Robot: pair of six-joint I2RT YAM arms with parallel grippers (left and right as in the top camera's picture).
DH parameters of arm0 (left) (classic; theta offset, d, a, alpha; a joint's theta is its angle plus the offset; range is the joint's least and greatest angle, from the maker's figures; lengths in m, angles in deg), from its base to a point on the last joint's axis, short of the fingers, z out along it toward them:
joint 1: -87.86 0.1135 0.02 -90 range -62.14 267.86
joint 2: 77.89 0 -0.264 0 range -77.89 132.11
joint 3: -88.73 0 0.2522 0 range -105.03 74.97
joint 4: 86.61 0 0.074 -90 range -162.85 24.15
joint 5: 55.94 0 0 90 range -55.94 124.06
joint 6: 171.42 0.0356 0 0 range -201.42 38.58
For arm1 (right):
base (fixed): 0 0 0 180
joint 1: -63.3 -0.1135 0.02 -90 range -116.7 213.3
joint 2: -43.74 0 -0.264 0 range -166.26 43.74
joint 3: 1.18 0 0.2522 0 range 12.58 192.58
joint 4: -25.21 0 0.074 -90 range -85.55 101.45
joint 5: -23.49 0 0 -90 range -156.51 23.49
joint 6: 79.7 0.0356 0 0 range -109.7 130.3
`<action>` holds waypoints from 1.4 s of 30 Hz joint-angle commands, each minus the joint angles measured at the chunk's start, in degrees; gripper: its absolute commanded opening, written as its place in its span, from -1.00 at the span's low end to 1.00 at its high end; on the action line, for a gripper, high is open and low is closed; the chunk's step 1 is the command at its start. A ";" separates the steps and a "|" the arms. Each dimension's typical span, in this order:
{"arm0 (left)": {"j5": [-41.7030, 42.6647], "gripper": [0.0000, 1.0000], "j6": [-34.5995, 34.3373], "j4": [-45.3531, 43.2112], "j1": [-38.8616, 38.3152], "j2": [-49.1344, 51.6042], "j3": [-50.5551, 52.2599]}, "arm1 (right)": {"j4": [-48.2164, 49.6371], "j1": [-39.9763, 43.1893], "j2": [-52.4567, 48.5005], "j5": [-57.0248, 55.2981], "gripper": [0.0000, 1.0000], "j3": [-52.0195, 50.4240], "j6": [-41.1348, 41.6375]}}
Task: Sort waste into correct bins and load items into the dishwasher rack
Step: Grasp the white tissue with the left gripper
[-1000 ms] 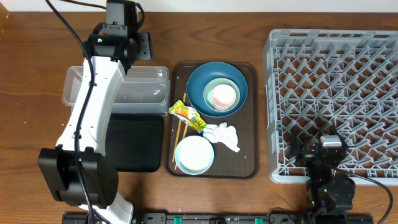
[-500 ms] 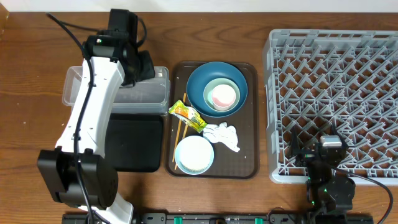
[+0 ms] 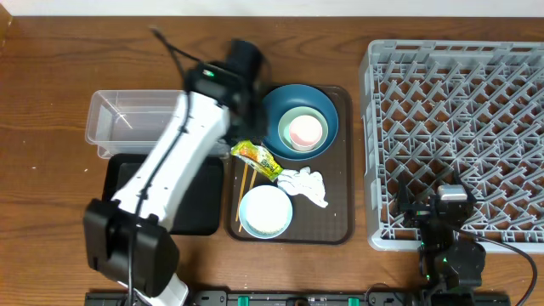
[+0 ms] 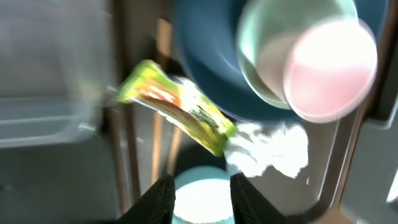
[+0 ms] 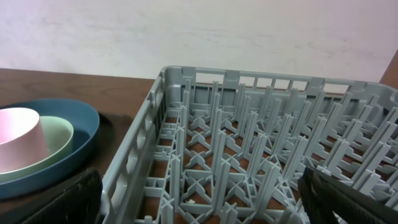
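Lying crinkled, the yellow-green wrapper (image 4: 179, 112).

Wooden table (image 3: 51, 68) with visible grain and a soft sheen; clear, smooth plastic tub (image 3: 110, 127); matt black tray (image 3: 208, 208); smooth brown serving tray (image 3: 336, 195) with a faint gloss; matt grey moulded-plastic rack (image 3: 459, 110); glossy, crinkled film snack wrapper (image 3: 257, 157); crumpled, soft white paper tissue (image 3: 306, 185); glossy dark blue bowl (image 3: 272, 110); bare pale wooden chopsticks (image 3: 246, 183).
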 commanded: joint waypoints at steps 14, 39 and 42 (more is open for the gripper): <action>-2.34 0.05 12.76 -22.77 -19.45 -1.36 18.67 | -0.22 0.02 0.24 -0.20 0.98 -0.09 -0.72; -5.38 -0.28 12.48 -39.87 -19.71 6.82 28.17 | -0.22 0.02 0.24 -0.20 0.98 -0.09 -0.72; -4.74 -0.63 12.48 -39.39 -19.71 7.32 28.17 | -0.22 0.02 0.24 -0.20 0.99 -0.09 -0.72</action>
